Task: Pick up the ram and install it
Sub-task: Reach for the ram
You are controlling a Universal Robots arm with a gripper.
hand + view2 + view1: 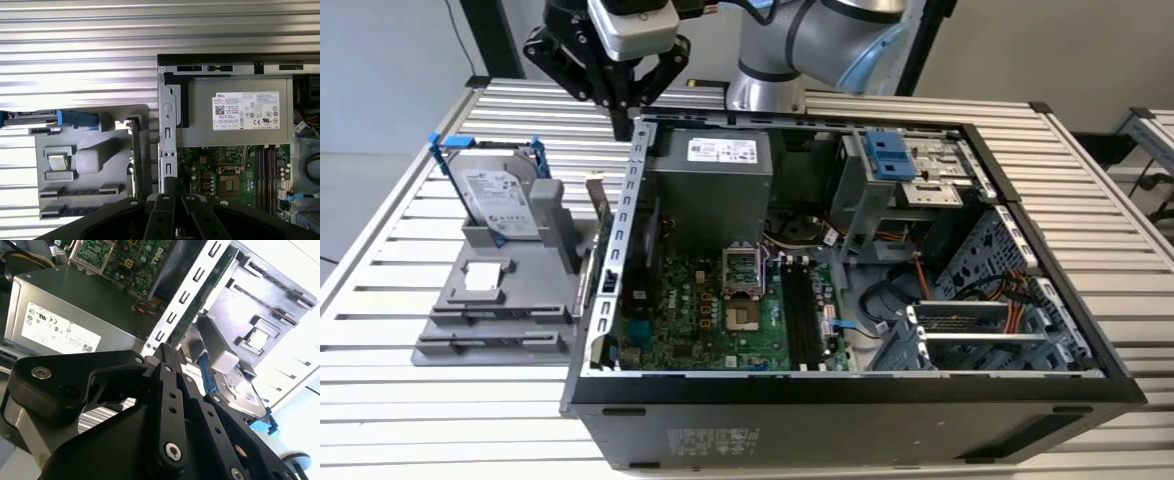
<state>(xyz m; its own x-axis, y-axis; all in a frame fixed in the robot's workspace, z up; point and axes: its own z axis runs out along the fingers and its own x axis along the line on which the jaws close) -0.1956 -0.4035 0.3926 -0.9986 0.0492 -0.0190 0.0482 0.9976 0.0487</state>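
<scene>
Claw [624, 118], at the exterior view's upper left, looks clenched and empty above the computer case's [635, 215] rear corner. Well below it in frame, untouched, an expansion card stands on edge in the grey holder [494, 310], just beside the case wall.

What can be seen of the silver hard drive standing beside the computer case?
The hard drive is a flat silver metal slab with a pale label on its broad face, clipped into a blue plastic frame whose ends stick out at its upper corners. It stands upright on edge in a slot of the grey holder, which rests on the slatted table, to the exterior view's left of the open computer case and apart from it. Only the holder and frame touch it.
</scene>
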